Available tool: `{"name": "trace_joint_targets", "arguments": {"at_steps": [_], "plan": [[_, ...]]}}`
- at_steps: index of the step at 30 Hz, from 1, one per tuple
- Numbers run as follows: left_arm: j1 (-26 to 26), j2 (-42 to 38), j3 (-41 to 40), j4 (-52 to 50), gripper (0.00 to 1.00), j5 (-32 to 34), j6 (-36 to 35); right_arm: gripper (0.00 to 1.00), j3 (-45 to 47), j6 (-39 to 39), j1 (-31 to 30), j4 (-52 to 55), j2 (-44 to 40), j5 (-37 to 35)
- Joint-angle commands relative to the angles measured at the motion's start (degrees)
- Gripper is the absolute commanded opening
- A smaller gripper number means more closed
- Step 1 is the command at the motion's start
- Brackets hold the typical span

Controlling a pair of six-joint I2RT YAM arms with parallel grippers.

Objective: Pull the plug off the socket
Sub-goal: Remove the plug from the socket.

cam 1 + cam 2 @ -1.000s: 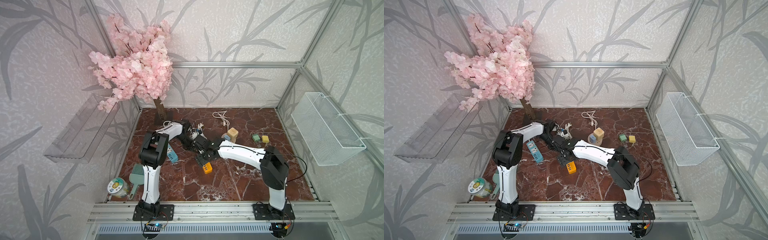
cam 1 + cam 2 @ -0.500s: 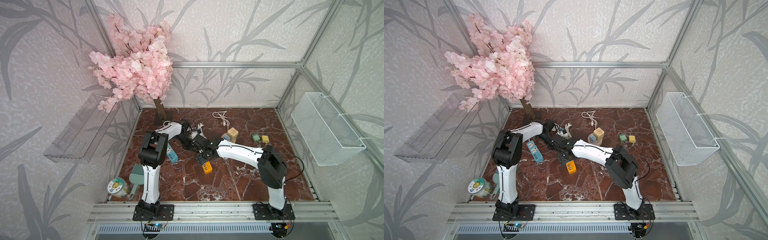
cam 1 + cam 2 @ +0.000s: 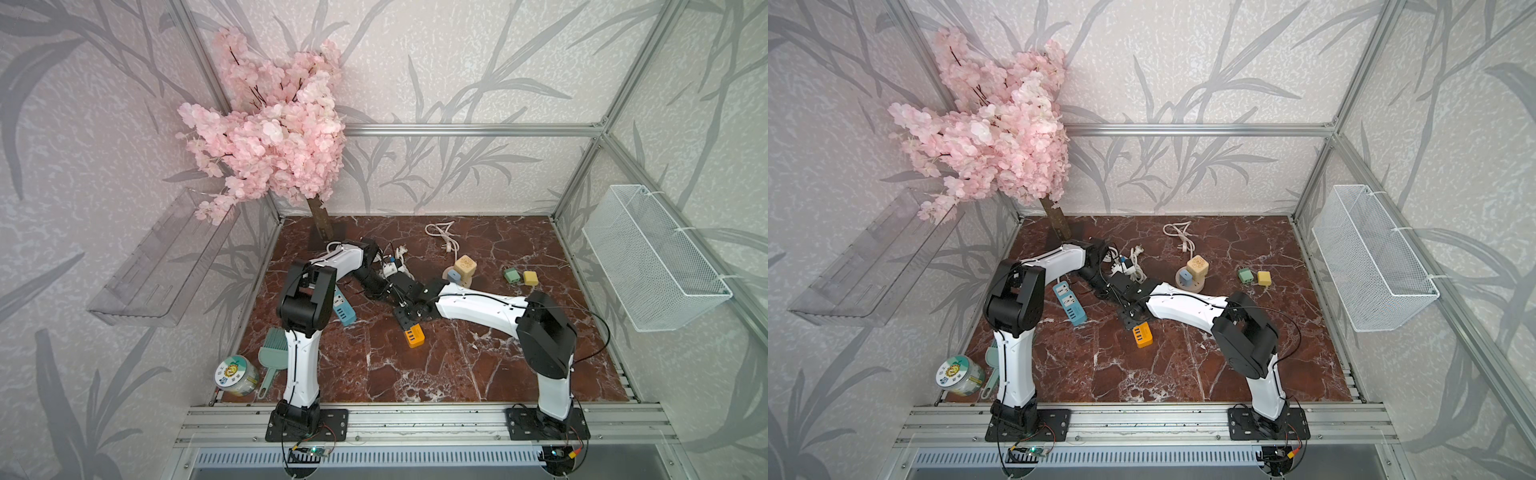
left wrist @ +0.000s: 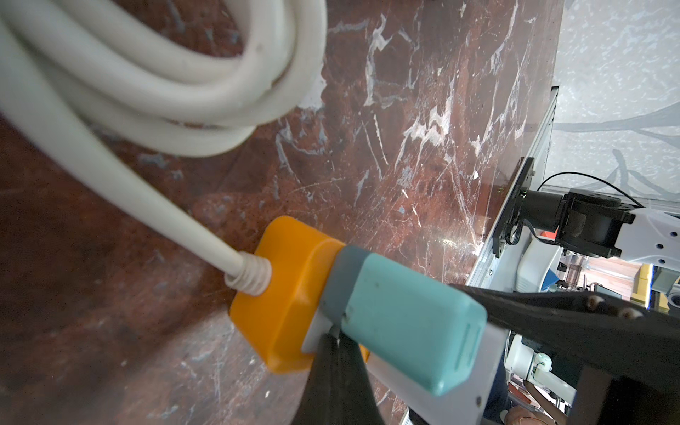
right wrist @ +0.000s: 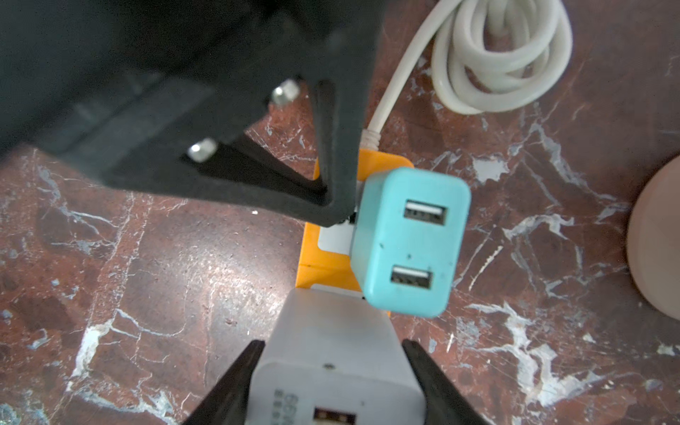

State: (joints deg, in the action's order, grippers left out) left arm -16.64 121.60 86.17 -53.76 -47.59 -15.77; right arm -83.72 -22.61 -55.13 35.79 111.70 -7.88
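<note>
Right claw (image 5: 331,346), jaws pressed on both sides of the white rectangular plastic plug (image 5: 323,375), apparently seated in the orange plastic socket block (image 5: 320,268); left claw (image 5: 338,215), closed, presses on the block. Grasp set; pull pending.

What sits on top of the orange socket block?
A teal USB charger and a white USB charger stand plugged on the orange socket block; the left claw touches it beside the teal one. Their pins are covered.
</note>
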Motion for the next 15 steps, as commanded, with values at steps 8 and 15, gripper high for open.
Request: {"name": "trace_joint_targets", "arguments": {"at_steps": [8, 15], "plan": [[-0.14, 3.1, 0.05, 0.47, 0.0, 4.69, -0.06, 0.44, 0.67, 0.46, -0.49, -0.81, -3.37, -1.42], [-0.14, 3.24, 0.14, 0.58, 0.0, 5.18, 0.23, 0.37, 0.34, 0.5, -0.83, -0.89, -4.42, -2.23]]}}
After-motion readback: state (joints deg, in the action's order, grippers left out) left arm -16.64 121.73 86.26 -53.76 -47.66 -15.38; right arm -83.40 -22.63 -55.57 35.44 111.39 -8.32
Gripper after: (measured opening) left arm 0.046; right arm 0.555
